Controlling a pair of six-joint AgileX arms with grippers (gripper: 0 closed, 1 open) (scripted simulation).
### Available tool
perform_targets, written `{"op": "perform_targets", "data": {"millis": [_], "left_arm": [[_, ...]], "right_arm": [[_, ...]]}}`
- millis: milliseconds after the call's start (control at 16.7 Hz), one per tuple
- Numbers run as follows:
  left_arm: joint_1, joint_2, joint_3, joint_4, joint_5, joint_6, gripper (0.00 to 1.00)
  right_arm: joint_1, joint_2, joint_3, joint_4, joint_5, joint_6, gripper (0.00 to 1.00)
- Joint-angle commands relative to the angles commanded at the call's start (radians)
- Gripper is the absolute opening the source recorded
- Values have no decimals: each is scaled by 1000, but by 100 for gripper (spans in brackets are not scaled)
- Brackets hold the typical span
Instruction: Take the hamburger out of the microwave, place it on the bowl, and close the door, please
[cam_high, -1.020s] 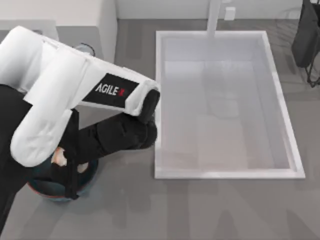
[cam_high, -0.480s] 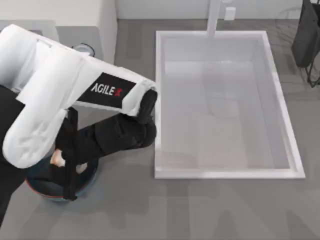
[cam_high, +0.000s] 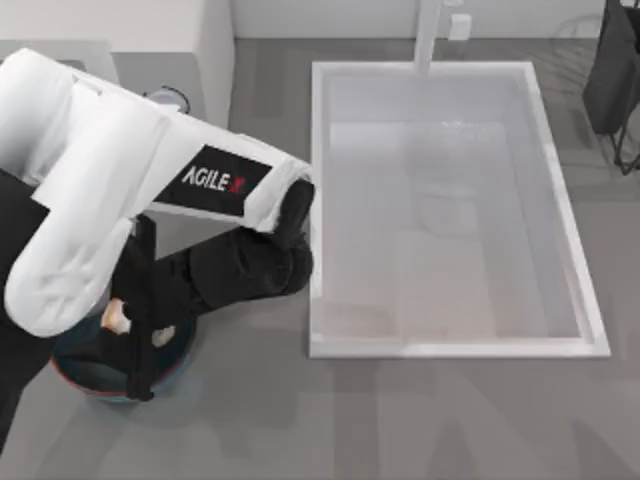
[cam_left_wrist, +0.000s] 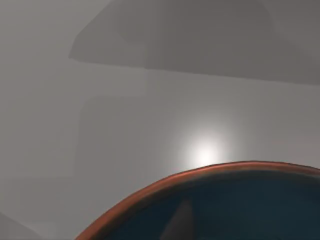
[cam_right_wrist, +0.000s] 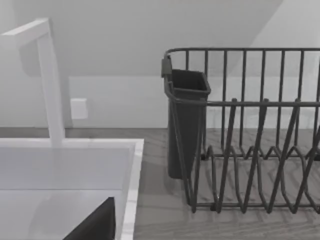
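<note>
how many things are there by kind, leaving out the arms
hamburger: 1
bowl: 1
microwave: 1
sink: 1
faucet: 1
dish rack: 1
utensil cup: 1
Total: 7

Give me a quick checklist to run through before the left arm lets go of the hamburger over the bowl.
1. Hamburger over the bowl: ok, pale patches sit inside the rim in the top view.
2. Left end effector low over the bowl: ok, the left wrist view has the rim close.
3. Finger state on the hamburger: cannot tell, the arm covers it.
4. Hamburger resting on the bowl floor: cannot tell.
5. Sink clear of the left arm: ok, beside it, apart.
6. Microwave door shut: cannot tell, the arm hides it.
</note>
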Motion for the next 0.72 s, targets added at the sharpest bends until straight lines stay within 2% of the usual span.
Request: {"op": "perform_targets", "data": {"millis": [180, 660, 720], "left_arm": [[0, 0, 0, 0, 0, 0, 98], [0, 0, 0, 0, 0, 0, 100], [-27, -42, 18, -20, 14, 3, 100]], "right_arm": [[0, 0, 0, 0, 0, 0, 100], [0, 0, 0, 0, 0, 0, 100], [0, 0, 0, 0, 0, 0, 100]]}}
